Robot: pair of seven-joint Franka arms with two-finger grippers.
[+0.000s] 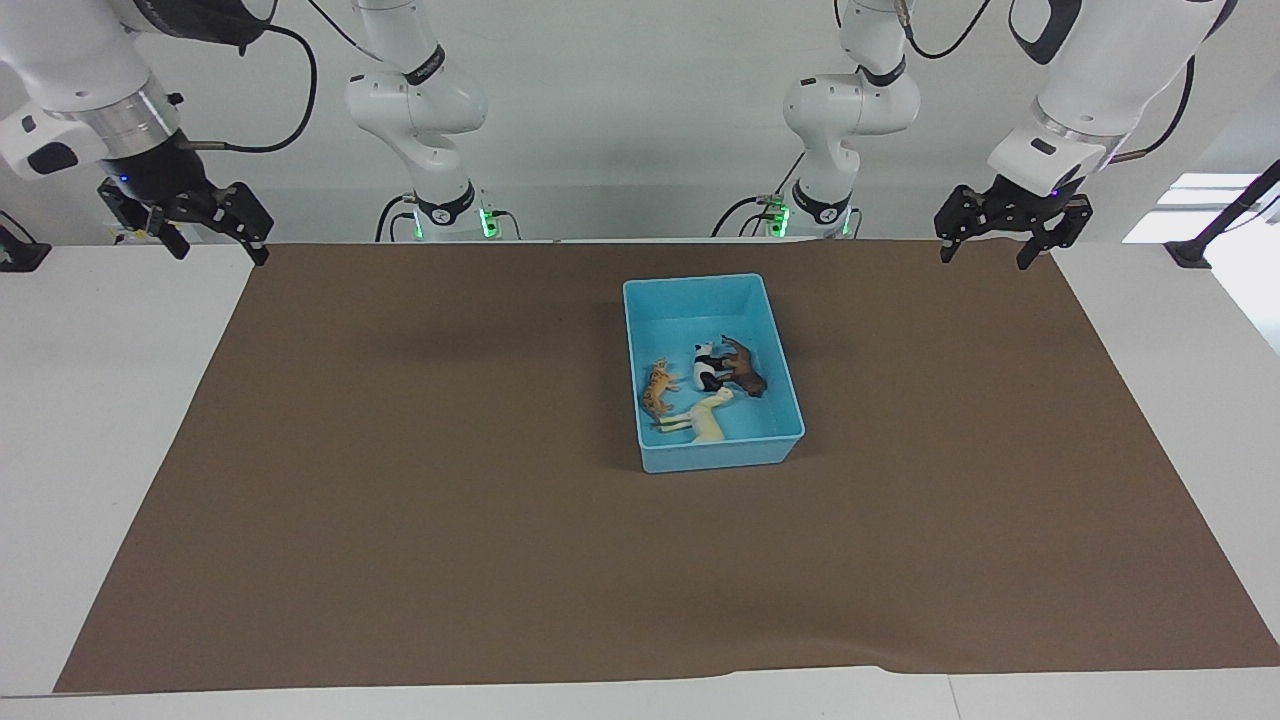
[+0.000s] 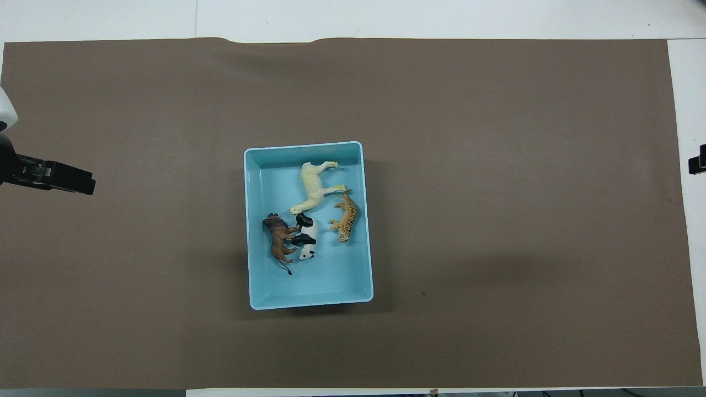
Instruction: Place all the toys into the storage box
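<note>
All four toys lie in the box [image 1: 712, 455]: the tiger [image 1: 657, 388], white horse [image 1: 703, 415], panda [image 1: 707, 368] and brown animal [image 1: 744, 367], each tipped on its side on the blue floor. They sprawl as dropped things do, the panda and the brown animal touching, the white horse lying across the end of the box farther from the robots, with the tiger just beside it. No toy shows on the brown mat [image 1: 400, 480] that covers the tabletop, so the task looks done.

Both arms are drawn out to the ends of the tabletop, which suits a finished job: it leaves the box unobstructed.

The left hand [image 1: 1008, 247] hangs above the middle of the mat's left side near the left arm's base, fingers pointing down, released and empty, the box well apart from it toward the middle.

The right hand [image 1: 212, 243] hangs over the mat's edge at the right arm's end, likewise released and holding nothing, the box well apart from it too.

In the overhead view only a small part of the right hand shows at the frame edge.
</note>
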